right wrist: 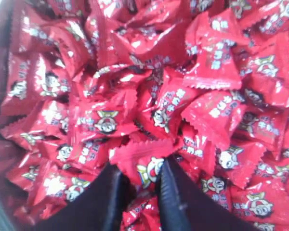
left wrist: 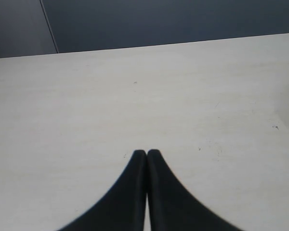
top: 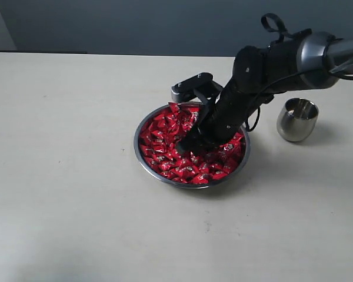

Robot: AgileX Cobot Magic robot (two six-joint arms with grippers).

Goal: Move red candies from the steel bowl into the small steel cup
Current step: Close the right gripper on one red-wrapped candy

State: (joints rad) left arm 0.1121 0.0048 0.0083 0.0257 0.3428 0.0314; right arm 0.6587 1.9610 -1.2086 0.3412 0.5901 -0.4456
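Observation:
The steel bowl (top: 137, 143) sits mid-table, heaped with red candies (top: 163, 150). My right gripper (top: 190, 147) reaches down into the heap from the right. In the right wrist view its fingers (right wrist: 139, 165) press against the two sides of one red candy (right wrist: 145, 155) lying on top of the pile (right wrist: 212, 62). The small steel cup (top: 297, 120) stands upright to the right of the bowl, apart from it, and looks empty. My left gripper (left wrist: 147, 153) is shut on nothing above bare table; the exterior view does not show it.
The pale table (top: 65, 176) spreads wide to the left of and in front of the bowl. A dark wall runs behind its far edge (top: 106, 54). The right arm (top: 306, 56) comes in from the upper right, above the cup.

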